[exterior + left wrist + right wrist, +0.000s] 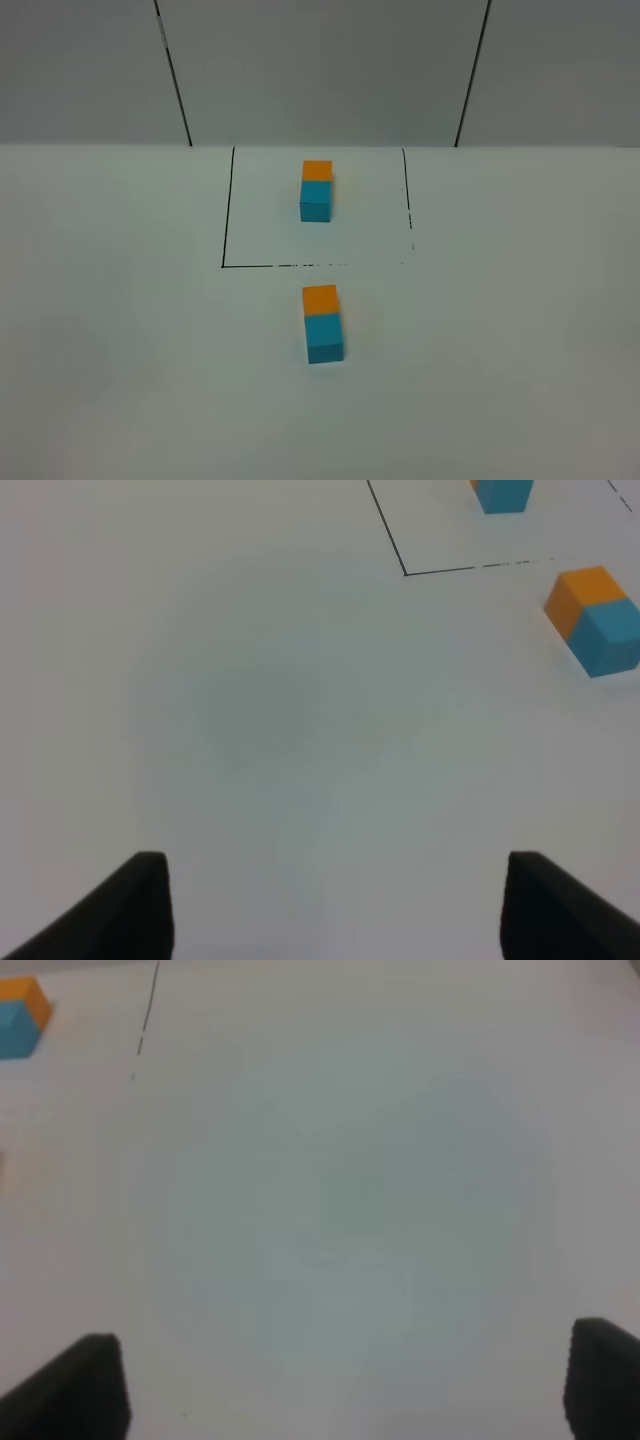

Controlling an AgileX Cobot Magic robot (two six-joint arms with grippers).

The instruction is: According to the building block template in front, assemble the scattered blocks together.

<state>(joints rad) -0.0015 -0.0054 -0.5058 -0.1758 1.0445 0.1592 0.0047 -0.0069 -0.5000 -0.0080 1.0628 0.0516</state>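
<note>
White tabletop (pixel 120 350) carries the scattered blocks (pixel 322 324) already joined at six o'clock of the building block template (pixel 316 190), so both released, empty grippers, left gripper (pixel 335 905) and right gripper (pixel 345 1385), should simply stay clear.

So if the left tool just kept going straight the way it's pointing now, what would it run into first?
Probably nothing but bare table. The left tool stands open and empty, and the joined orange and cyan blocks lie off to one side of its line, as does the black outline. Depth is hard to judge.
</note>
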